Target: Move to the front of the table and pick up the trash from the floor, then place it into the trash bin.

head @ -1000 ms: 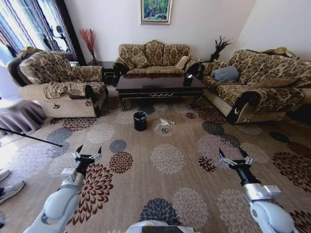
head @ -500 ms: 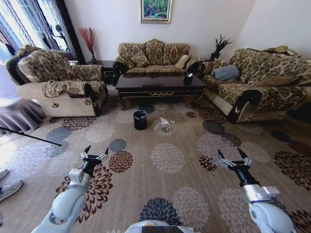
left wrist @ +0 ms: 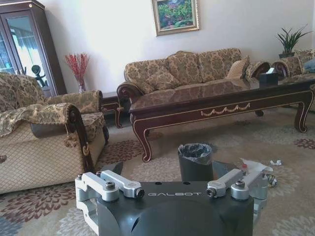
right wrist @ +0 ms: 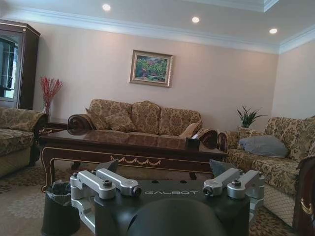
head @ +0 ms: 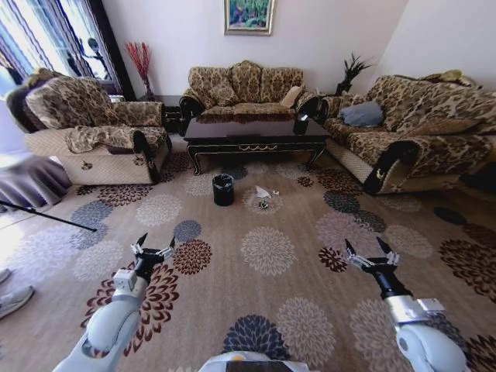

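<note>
Facing light, flimsy trash (head: pixel 263 194) beside the trash bin (head: pixel 223 190); best pinched at paper's edge; left gripper (head: pixel 153 249) and right gripper (head: pixel 371 254) spread open, empty.

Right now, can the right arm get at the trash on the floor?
Probably not. The trash lies beside the trash bin in front of the table, a long stretch of open carpet beyond the right gripper, which hovers open near the robot. Nothing blocks it; it's just far.

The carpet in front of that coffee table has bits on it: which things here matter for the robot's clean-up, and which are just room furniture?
Part of the job:
- trash on the floor
- trash bin
- table
- left gripper and right gripper, both open, empty

Just there:
- sofas
- tissue holder
- painting
- red twigs vase
</note>
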`<state>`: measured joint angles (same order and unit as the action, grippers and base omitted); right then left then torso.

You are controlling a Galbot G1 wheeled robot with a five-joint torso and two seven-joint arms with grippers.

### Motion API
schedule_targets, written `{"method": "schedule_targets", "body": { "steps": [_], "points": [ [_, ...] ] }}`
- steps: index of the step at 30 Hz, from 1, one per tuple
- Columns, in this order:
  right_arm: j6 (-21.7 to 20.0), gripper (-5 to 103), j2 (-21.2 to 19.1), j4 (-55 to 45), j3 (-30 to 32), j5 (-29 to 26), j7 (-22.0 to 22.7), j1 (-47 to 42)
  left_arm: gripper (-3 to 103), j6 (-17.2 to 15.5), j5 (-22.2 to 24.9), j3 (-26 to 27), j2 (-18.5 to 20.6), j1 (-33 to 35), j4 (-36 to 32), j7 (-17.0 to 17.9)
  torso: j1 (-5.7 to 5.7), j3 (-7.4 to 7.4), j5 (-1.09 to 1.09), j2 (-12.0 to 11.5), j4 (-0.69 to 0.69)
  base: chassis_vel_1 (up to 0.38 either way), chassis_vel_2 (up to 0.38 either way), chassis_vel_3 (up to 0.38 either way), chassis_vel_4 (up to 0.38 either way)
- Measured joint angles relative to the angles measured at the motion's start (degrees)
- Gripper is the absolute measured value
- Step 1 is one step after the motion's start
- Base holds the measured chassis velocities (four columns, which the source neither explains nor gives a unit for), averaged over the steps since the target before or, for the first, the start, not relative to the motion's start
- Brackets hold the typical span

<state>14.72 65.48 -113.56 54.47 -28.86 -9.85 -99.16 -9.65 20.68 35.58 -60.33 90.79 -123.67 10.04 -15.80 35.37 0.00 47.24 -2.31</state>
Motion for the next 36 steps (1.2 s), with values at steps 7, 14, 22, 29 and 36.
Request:
{"method": "schedule_targets", "body": {
  "steps": [7, 14, 22, 29, 36],
  "points": [
    [0.3, 100, 0.7, 0.1, -0.1, 0.1, -0.1, -0.3, 100, 0.1, -0.1, 0.0, -0.3, 0.3, 0.0, 0.3, 0.64, -0.87, 0.0, -1.5, 0.0, 0.0, 0.0, 0.0, 0.0],
    [0.8, 100, 1.7, 1.5, -0.2, 0.0, -0.3, 0.1, 100, 0.0, -1.1, 0.1, -1.6, 0.0, 1.3, 1.1, 1.44, -1.94, -0.01, -3.4, 0.0, 0.0, 0.0, 0.0, 0.0],
    [0.9, 100, 1.9, 1.7, -1.3, 0.7, -0.2, 0.4, 100, -0.5, -1.7, 0.4, -2.5, 0.2, 0.5, 1.4, 2.2, -3.06, 0.0, -5.3, 0.0, 0.0, 0.0, 0.0, 0.0],
    [0.9, 100, 1.9, 1.5, -1.9, 1.0, -0.2, 0.3, 100, -0.5, -1.8, 0.2, -2.6, 0.4, -0.5, 1.5, 3.02, -4.2, 0.0, -7.2, 0.0, 0.0, 0.0, 0.0, 0.0],
    [0.8, 100, 1.6, 1.5, -1.6, 0.8, -0.2, 0.4, 100, -0.5, -2.0, -0.6, -2.5, 0.3, -0.6, 1.4, 3.66, -5.25, 0.0, -8.9, 0.0, 0.0, 0.0, 0.0, 0.0]
  ]
}}
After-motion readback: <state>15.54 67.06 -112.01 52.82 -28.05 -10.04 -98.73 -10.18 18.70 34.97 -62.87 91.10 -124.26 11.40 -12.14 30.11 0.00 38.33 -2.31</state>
